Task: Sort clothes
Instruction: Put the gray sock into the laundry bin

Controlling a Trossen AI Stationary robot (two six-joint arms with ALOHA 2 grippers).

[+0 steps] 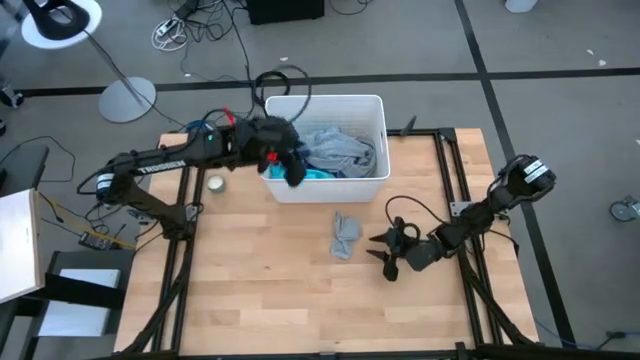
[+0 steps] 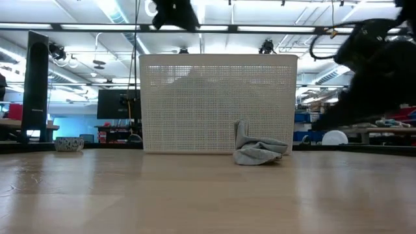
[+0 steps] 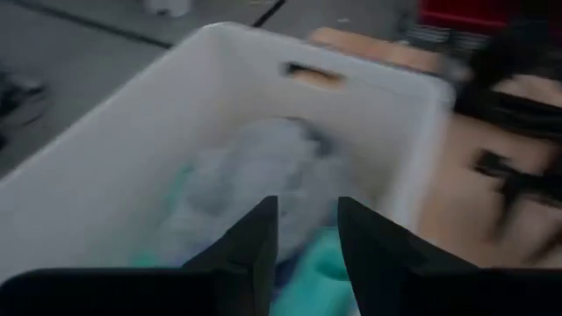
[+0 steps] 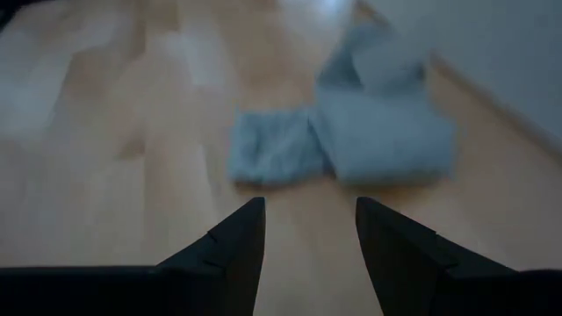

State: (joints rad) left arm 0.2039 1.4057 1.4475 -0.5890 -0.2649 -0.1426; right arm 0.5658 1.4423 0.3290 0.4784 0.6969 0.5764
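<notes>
My left gripper (image 1: 290,172) hangs over the near-left corner of the white bin (image 1: 378,110), above the heap of clothes. In the left wrist view its fingers (image 3: 255,246) stand parted with nothing between them. I judge it has just let go of a garment over the pile.

In the bin: a grey top (image 1: 335,148) lies uppermost, with a strip of turquoise shirt (image 1: 318,173) showing beneath it at the near wall. I can't make out any other garments in there.

On the table, just in front of the bin, lies a small folded grey-blue piece (image 1: 345,236), touching nothing else. It looks like the last piece left to go into the bin.

My right gripper (image 1: 388,248) sits low over the table just beside that piece, fingers (image 4: 233,246) spread and empty, pointed at it. It is either about to take it or has nothing to do.

A small round cup (image 1: 215,183) stands left of the bin.

White lettering runs along the left arm; I can't read it. No other labels are legible.
</notes>
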